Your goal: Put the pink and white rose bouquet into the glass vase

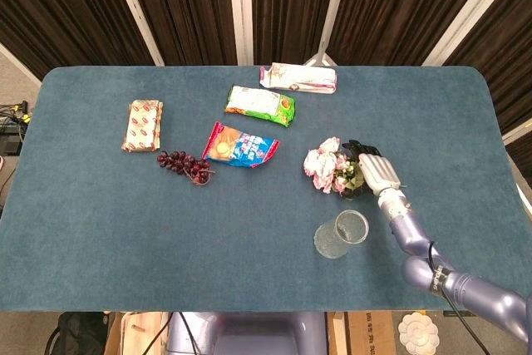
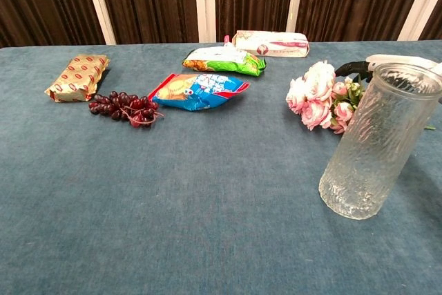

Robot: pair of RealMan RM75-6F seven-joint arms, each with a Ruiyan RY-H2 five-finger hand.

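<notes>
The pink and white rose bouquet [image 1: 325,165] lies on the blue table, blooms to the left and green leaves to the right; it also shows in the chest view [image 2: 315,96]. My right hand [image 1: 372,170] lies over the leafy stem end, fingers above the leaves and thumb below, still apart. The chest view shows only part of that hand [image 2: 366,66], behind the vase rim. The glass vase [image 1: 341,234] stands upright in front of the bouquet, large in the chest view [image 2: 375,144]. My left hand shows in neither view.
Purple grapes [image 1: 184,164], a blue snack bag [image 1: 240,146], a green packet [image 1: 260,105], a white and pink packet [image 1: 298,77] and a tan wrapped bar [image 1: 143,125] lie across the left and back of the table [image 1: 125,230].
</notes>
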